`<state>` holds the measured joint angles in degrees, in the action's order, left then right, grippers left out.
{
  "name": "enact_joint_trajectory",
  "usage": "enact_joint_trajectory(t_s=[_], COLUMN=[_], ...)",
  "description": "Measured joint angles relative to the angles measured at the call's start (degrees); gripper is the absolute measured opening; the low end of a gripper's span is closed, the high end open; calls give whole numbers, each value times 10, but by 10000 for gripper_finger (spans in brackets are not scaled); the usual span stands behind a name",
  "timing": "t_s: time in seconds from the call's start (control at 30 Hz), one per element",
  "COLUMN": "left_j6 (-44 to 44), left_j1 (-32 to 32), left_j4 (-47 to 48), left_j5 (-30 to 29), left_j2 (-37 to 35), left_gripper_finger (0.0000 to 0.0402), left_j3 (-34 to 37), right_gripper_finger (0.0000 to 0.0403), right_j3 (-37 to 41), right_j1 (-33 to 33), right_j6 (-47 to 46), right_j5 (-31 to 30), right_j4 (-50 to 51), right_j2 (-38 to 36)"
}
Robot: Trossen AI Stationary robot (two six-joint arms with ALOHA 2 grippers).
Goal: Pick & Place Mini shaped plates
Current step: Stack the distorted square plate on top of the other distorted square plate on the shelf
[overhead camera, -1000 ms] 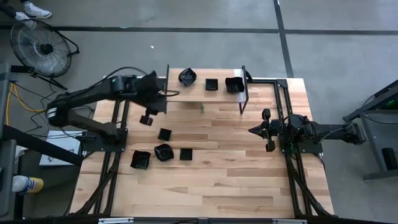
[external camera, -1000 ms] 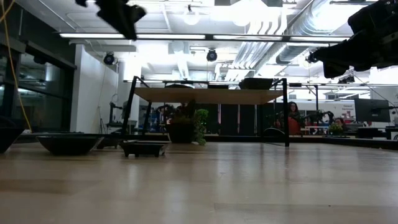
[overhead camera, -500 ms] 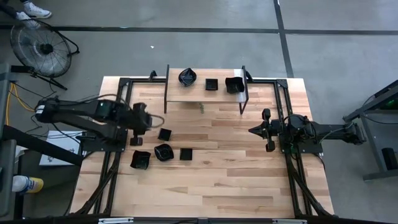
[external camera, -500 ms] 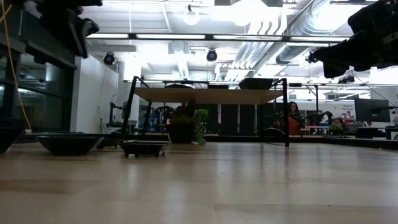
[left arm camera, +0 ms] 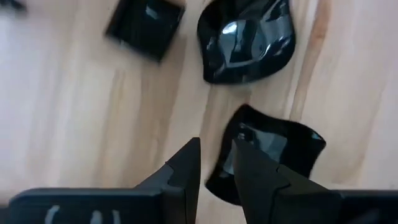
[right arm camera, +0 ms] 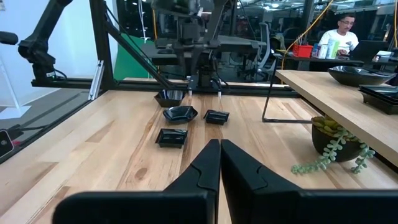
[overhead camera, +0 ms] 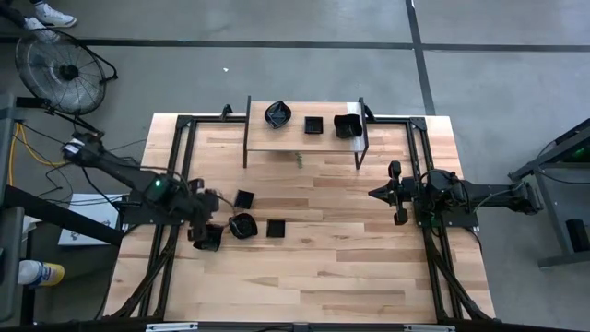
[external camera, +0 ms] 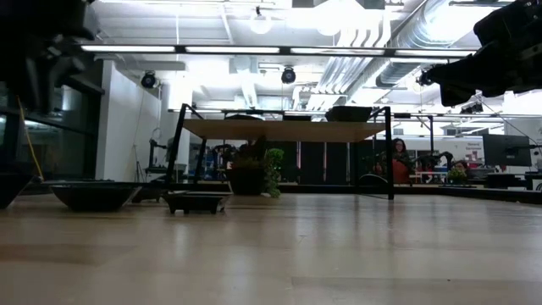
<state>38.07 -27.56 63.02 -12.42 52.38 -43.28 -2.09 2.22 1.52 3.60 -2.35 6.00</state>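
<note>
Black mini shaped plates: we count three on the raised shelf (overhead camera: 304, 138), four left on the table, where our left gripper (left arm camera: 214, 165) hangs part-open above one (left arm camera: 264, 155); right gripper (right arm camera: 219, 155) clenched, idle.

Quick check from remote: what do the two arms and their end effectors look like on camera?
Both arms are dark, nearly black, jointed links. The left end effector has two tapered, wedge-shaped black fingers; a green light glows on that arm. The right end effector has matching angular black fingers. Black cables loop along both arms.
</note>
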Motion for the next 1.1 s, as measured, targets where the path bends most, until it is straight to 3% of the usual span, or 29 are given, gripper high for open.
enact_joint_trajectory(t_s=[0.23,0.63,1.1], left_j6=[253,583,564], left_j1=[-83,-226,-231], left_j4=[1,51,14], left_j5=[-2,1,-11], left_j2=[0,61,124], left_gripper_finger=[88,88,88], left_j3=[18,18,17], right_gripper_finger=[6,7,7], right_j3=[0,0,0], right_j1=[0,0,0], right_j6=[0,0,0], right_j5=[0,0,0], right_j4=[0,0,0], right_j2=[0,0,0])
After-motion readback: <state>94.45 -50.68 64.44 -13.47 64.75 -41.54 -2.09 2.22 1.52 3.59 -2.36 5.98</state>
